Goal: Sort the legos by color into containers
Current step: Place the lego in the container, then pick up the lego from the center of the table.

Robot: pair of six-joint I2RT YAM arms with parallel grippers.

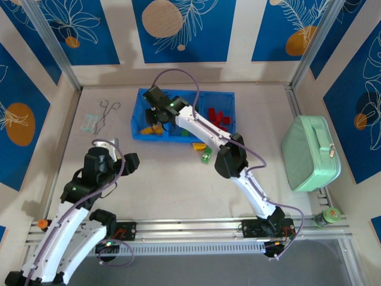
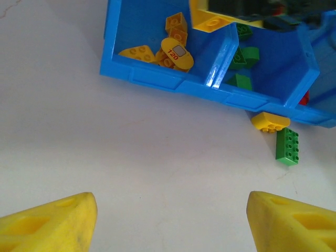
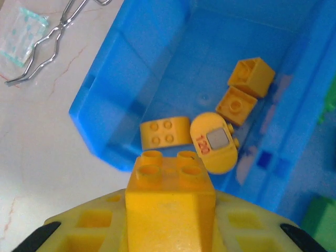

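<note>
The blue tray (image 1: 138, 134) stands at the back centre of the table. My right gripper (image 3: 170, 223) is shut on a yellow brick (image 3: 170, 176) and holds it above the tray's left compartment (image 3: 110, 100). Several yellow legos (image 3: 164, 131) lie in that compartment, one an oval piece marked 120 (image 3: 215, 142). Green legos (image 2: 244, 55) lie in the middle compartment and red ones (image 1: 217, 117) in the right. A yellow brick (image 2: 270, 122) and a green brick (image 2: 287, 146) rest on the table by the tray's front wall. My left gripper (image 2: 170, 220) hovers open over bare table, nothing between its fingers.
Metal forceps (image 1: 107, 111) and a small clear bag (image 1: 89, 123) lie left of the tray. A mint-green zippered case (image 1: 311, 153) stands at the right. A small green roll (image 1: 327, 217) sits by the front rail at the right.
</note>
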